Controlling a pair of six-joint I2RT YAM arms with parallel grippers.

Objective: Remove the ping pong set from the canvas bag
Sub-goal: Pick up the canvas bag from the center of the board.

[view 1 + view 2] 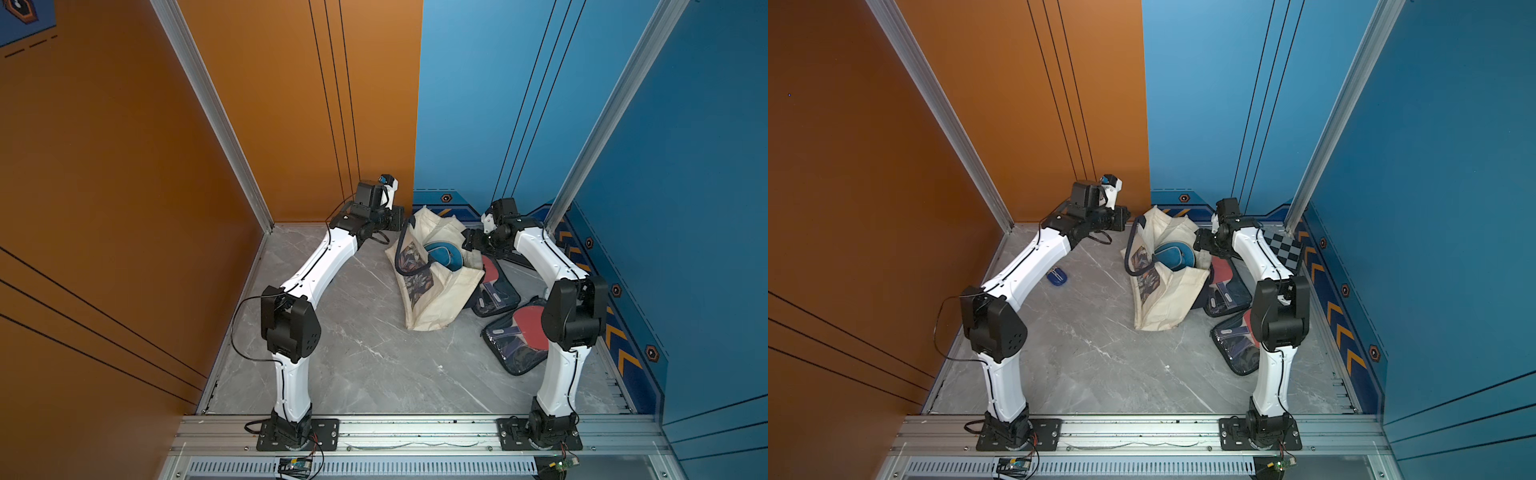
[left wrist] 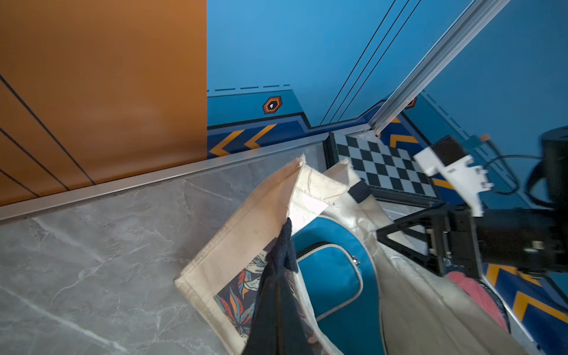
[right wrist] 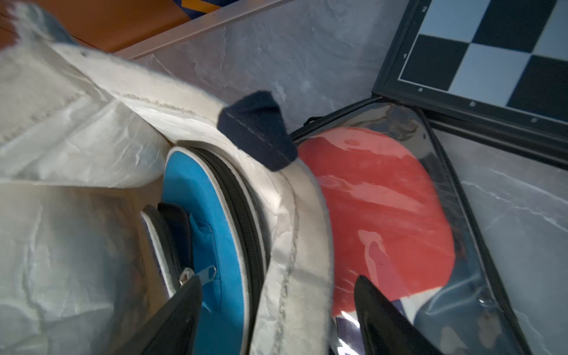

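table [image 1: 353, 365]: you have broad free room in front and on the left arm's side; the right side is crowded up to the board [image 1: 1283, 249]. canvas bag [image 1: 440, 299] lies open mid-table. two pouches [image 1: 496, 291] are out, beside it. blue case [image 1: 442, 255] sits inside, so one item is left. left gripper [image 1: 397, 224], closed, appears to hold the strap [image 2: 276, 292]. right gripper [image 3: 278, 279] is open and empty, straddling the bag's wall.
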